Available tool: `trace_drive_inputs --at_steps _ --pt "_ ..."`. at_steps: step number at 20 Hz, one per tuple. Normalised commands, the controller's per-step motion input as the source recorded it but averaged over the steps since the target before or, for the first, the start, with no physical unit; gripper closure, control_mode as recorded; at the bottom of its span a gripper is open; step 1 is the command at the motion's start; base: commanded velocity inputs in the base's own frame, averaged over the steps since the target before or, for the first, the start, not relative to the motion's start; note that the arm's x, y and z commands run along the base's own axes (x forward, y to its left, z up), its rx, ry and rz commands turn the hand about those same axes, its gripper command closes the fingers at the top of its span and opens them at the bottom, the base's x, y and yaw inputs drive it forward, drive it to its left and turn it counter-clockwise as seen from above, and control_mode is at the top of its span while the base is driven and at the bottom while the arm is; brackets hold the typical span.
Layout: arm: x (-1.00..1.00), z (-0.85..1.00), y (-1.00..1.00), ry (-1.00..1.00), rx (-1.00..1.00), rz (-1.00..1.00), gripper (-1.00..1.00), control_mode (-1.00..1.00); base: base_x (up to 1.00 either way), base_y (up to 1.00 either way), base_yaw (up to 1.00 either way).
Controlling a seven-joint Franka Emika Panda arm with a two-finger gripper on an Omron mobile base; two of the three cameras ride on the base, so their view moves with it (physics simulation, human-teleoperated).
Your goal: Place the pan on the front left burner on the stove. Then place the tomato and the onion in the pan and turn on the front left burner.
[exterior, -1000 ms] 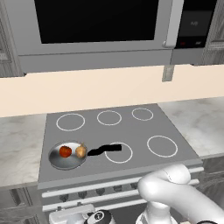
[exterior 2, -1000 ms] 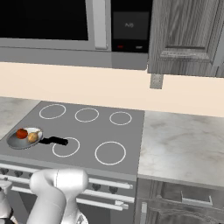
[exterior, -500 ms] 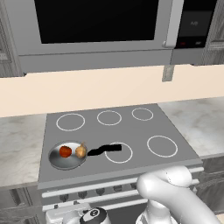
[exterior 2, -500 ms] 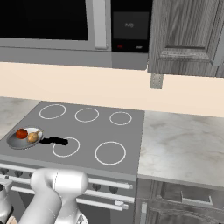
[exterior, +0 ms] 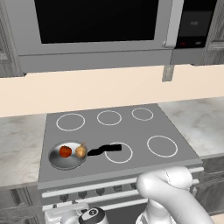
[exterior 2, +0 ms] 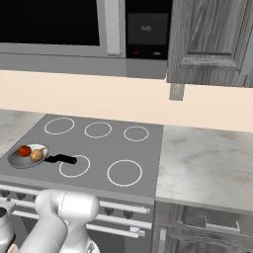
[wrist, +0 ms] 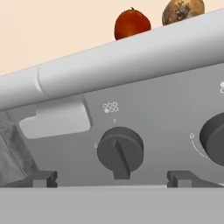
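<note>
The steel pan (exterior: 57,160) (exterior 2: 16,160) rests at the front left of the grey stove (exterior: 94,131), covering the front left burner, its black handle pointing right. The red tomato (exterior: 65,151) (exterior 2: 24,150) (wrist: 132,24) and the tan onion (exterior: 81,151) (exterior 2: 37,154) (wrist: 183,11) lie side by side inside it. My gripper (wrist: 113,178) is low in front of the stove's control panel, open. Its two fingertips (wrist: 41,178) stand either side of a dark knob (wrist: 120,151), apart from it, holding nothing.
A pale bar handle (wrist: 131,57) runs across just above the knobs. A second dark knob (wrist: 215,138) sits to the right. Marble counters (exterior 2: 207,163) flank the stove, and a microwave (exterior: 96,30) hangs above it.
My hand has crept slightly left along the knob row below the stove front. The jaws stay open. Pan, tomato and onion have not moved.
</note>
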Motion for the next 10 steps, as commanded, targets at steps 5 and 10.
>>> trace_drive_inputs --at_steps 5,10 --pt "-0.01 0.0 0.0 0.0 0.0 0.0 -1.0 -1.0 0.0 0.0 0.0" --pt "0.0 0.02 0.0 0.0 0.0 0.0 -1.0 -1.0 0.0 0.0 0.0"
